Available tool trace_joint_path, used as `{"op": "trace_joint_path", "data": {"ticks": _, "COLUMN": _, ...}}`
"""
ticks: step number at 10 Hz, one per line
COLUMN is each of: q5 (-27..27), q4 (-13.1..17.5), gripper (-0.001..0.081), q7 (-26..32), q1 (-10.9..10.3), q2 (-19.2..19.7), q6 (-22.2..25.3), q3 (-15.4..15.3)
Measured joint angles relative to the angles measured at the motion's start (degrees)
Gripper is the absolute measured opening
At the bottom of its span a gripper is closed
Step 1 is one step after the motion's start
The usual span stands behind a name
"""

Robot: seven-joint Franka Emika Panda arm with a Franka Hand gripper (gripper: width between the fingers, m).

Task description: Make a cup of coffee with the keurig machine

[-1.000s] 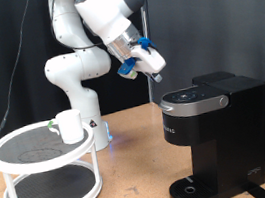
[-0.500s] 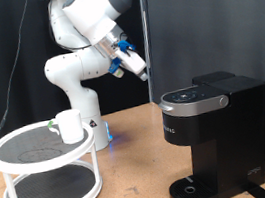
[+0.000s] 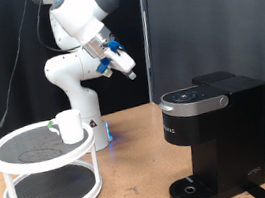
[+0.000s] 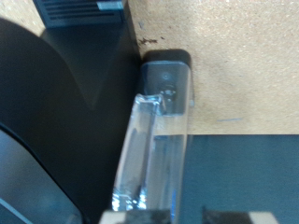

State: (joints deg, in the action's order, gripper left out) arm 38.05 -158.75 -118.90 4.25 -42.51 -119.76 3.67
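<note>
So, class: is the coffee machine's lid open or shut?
Shut: the keurig machine has its lid lying flat on top, nothing raised, while the gripper hangs well above.

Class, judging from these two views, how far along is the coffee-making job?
Little looks done. The cup sits on the white two-tier stand, not under the keurig machine, whose lid is shut and drip base bare. The claw hangs in the air between them; nothing shows between its fingers. Moving the cup and brewing remain.
</note>
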Motion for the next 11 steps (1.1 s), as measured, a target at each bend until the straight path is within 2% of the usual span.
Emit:
{"op": "trace_joint_path", "data": {"ticks": 1, "q5": 0.7, "q4": -1.5, "gripper": 0.0, "q7": -1.1, "q1": 1.4, "q2": -2.1, "q6": -0.4, "q3": 0.4}}
{"op": "trace_joint_path", "data": {"ticks": 2, "q5": 0.5, "q4": -2.5, "gripper": 0.0, "q7": -2.2, "q1": 2.9, "q2": -4.0, "q6": 1.2, "q3": 1.3}}
{"op": "trace_joint_path", "data": {"ticks": 4, "q5": -3.4, "q4": -2.4, "gripper": 0.0, "q7": -2.5, "q1": 6.2, "q2": -6.0, "q6": 8.9, "q3": 4.2}}
{"op": "trace_joint_path", "data": {"ticks": 6, "q5": -9.4, "q4": -1.5, "gripper": 0.0, "q7": -0.2, "q1": 8.6, "q2": -6.8, "q6": 17.3, "q3": 7.9}}
{"op": "trace_joint_path", "data": {"ticks": 7, "q5": -12.2, "q4": -1.4, "gripper": 0.0, "q7": 1.3, "q1": 9.7, "q2": -7.3, "q6": 19.5, "q3": 9.3}}
{"op": "trace_joint_path", "data": {"ticks": 9, "q5": -14.7, "q4": -2.5, "gripper": 0.0, "q7": 4.6, "q1": 12.3, "q2": -10.8, "q6": 19.7, "q3": 11.0}}
{"op": "trace_joint_path", "data": {"ticks": 11, "q5": -14.7, "q4": -1.8, "gripper": 0.0, "q7": 4.3, "q1": 12.3, "q2": -10.2, "q6": 22.0, "q3": 11.0}}
